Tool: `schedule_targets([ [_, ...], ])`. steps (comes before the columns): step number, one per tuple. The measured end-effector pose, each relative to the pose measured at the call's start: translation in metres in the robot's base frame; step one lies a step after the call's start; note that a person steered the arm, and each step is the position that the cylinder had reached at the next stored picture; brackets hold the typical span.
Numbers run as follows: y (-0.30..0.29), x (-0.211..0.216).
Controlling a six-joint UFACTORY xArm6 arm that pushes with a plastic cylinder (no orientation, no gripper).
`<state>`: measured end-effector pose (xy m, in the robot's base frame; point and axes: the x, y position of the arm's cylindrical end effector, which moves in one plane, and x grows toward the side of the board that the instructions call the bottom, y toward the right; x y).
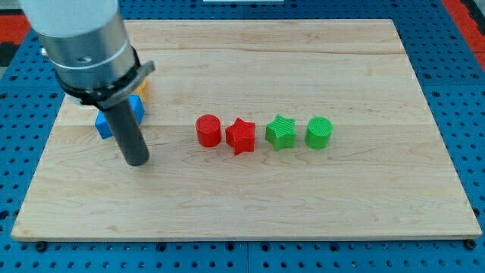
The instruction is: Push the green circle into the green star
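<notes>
On the wooden counter [364, 68], four blocks sit in a row a little right of the frame's centre: from the view's left, a red circle [208, 130], a red star [241, 136], the green star [281, 132] and the green circle [319, 133]. The green circle stands just beside the green star on its right, a narrow gap between them. My tip [137, 160] rests on the counter in the left part of the frame, well apart from the row and left of the red circle. The arm carries only the rod and no hand, so there is no grasp to report. Behind the rod, partly hidden, lie a blue block [103, 124] and a yellow block [144, 85] in the upper left
</notes>
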<state>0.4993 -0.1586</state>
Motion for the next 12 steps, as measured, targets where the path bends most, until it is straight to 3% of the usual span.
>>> schedule_targets([
  [1, 0.015, -0.007],
  [3, 0.111, -0.007],
  [6, 0.153, 0.026],
  [8, 0.315, 0.003],
  [9, 0.358, -0.017],
  [12, 0.309, -0.039],
])
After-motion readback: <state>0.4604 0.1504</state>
